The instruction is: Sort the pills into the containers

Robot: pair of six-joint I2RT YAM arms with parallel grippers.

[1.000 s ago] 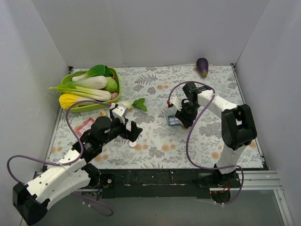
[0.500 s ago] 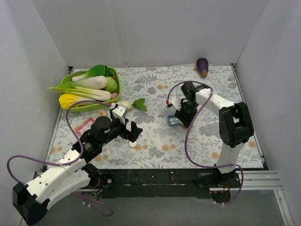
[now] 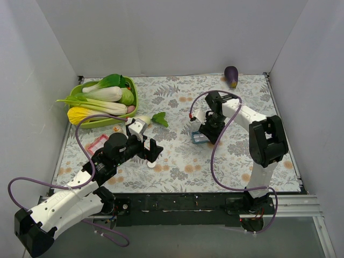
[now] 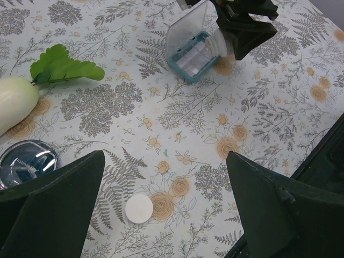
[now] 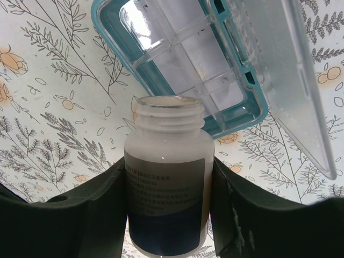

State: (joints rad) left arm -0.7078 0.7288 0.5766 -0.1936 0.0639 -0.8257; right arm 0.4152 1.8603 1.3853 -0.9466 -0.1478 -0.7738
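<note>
No orange-yellow pills could be made out in any view, and the bottle's opaque wall hid its contents. The clear rectangular compartment tray with the teal rim (image 4: 189, 58) lay lid-open right of the table's centre, its cells apparently bare. The right gripper (image 5: 166, 212) pinched an uncapped white plastic bottle (image 5: 166, 177), mouth close to the rim. Pouring was judged in hand, needing a controlled tilt over one cell. The left gripper (image 4: 164, 177), jaws spread, hovered above a round white cap (image 4: 140, 208).
</note>
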